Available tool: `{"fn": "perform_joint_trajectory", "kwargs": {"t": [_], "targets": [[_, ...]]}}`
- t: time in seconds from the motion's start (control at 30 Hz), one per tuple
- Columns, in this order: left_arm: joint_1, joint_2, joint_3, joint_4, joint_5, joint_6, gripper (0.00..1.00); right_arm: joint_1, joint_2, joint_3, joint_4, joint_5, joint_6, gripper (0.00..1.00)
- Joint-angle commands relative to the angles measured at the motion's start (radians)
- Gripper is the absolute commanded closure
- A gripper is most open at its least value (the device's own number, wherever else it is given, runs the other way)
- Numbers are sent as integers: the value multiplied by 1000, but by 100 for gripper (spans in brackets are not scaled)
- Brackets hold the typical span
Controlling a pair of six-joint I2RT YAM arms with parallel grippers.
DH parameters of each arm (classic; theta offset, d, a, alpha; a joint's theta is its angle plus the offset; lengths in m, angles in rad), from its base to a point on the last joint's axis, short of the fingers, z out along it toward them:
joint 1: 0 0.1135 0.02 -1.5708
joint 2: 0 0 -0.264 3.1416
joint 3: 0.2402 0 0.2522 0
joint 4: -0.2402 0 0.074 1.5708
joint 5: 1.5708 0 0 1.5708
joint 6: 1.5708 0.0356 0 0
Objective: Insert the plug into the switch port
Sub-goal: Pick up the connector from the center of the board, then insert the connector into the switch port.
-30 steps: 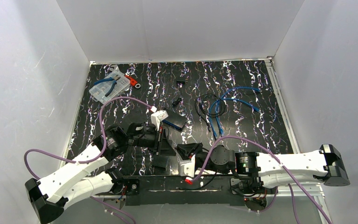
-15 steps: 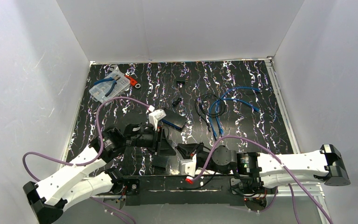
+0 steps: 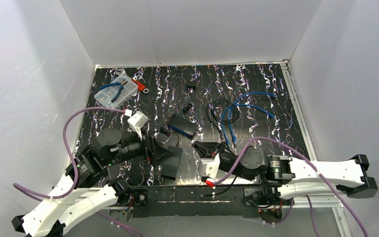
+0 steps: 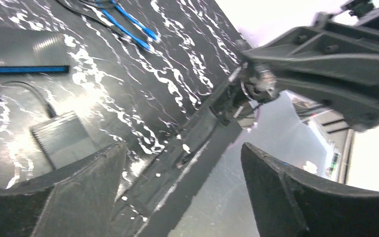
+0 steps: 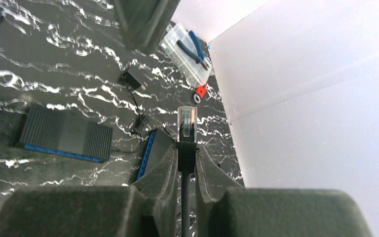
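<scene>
Nearest us, the right gripper [image 5: 186, 154] pinches the plug [image 5: 186, 122] by its black boot. The clear tip stands out past the fingertips, in the air above the black mat [image 3: 256, 84]. Since a second ago this arm has mainly risen, higher above the table. The left gripper [image 4: 182, 148] has drawn back to the left, and its jaws, nearly pressed together before, now stand spread wide. That leaves the ribbed dark box [image 3: 171, 164] uncovered just beside its fingers. Beyond it the switch, flat and black with a blue edge, lies where it lay, the plug not yet in it. Farther right lie the blue cables [image 3: 249, 103] and a black cable coil [image 3: 212, 111]. At the far left the clear plastic box [image 3: 109, 96] carries blue-handled pliers [image 3: 114, 87]; whether they sit inside or on its lid we cannot tell. A red part [image 3: 139, 85] lies just beside it.
</scene>
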Motion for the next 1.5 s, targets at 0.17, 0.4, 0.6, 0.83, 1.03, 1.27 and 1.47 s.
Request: {"fn": "perform_joint_trajectory", "kwargs": {"t": [0.17,0.4,0.6,0.83,1.03,1.27,1.47], "targets": [[5,5,11,-87,-205,34,2,18,2,277,-279,-115,234,99],[5,27,-81,-57,-308,-40,2,22,1,264,-362,-203,488,99],[5,28,-159,-12,-374,-84,2,22,-6,84,-256,-185,652,99],[4,47,-245,57,-418,-127,2,22,112,-23,-151,-86,733,99],[11,59,-342,118,-452,-142,2,21,236,-44,-104,18,713,99],[18,48,-430,148,-465,-175,2,8,362,-53,-56,42,697,99],[26,46,-511,193,-439,-204,4,-37,436,-53,-29,-29,730,99]]}}
